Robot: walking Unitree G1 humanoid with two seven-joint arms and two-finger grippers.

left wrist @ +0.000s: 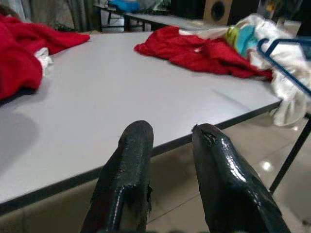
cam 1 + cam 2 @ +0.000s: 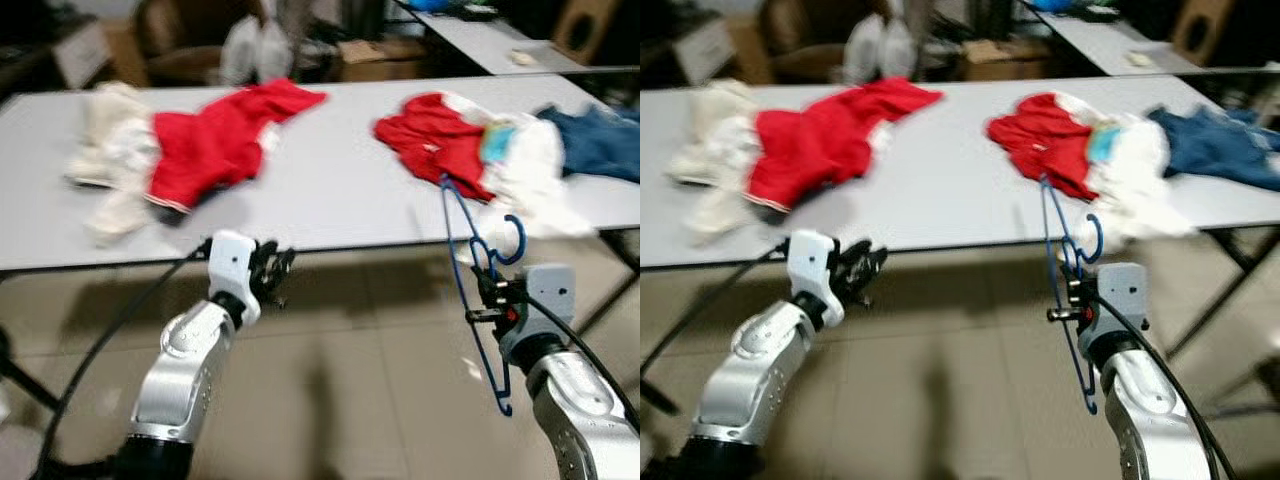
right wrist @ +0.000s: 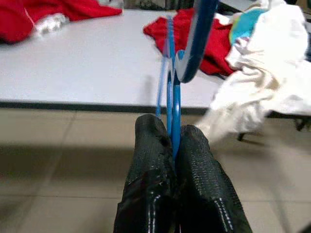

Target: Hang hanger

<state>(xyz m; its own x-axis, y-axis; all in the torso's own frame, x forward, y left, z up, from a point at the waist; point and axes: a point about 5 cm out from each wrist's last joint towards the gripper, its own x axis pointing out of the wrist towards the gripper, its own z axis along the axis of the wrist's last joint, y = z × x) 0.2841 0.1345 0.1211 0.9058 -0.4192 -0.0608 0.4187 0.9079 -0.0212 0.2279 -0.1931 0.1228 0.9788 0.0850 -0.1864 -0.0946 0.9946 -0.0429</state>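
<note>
Grey table (image 2: 330, 190) lying ahead; right gripper (image 2: 487, 290) jaws clamping blue hanger (image 2: 470, 262), hanging pending; left gripper (image 2: 272, 270) jaws slightly parted, empty.

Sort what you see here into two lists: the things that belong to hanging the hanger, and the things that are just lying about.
Belongs to the job:
- blue hanger
- right gripper, shut on it
- left gripper, open, holding nothing

Just lying about:
- grey table
- red garments
- white clothes
- blue jeans
</note>
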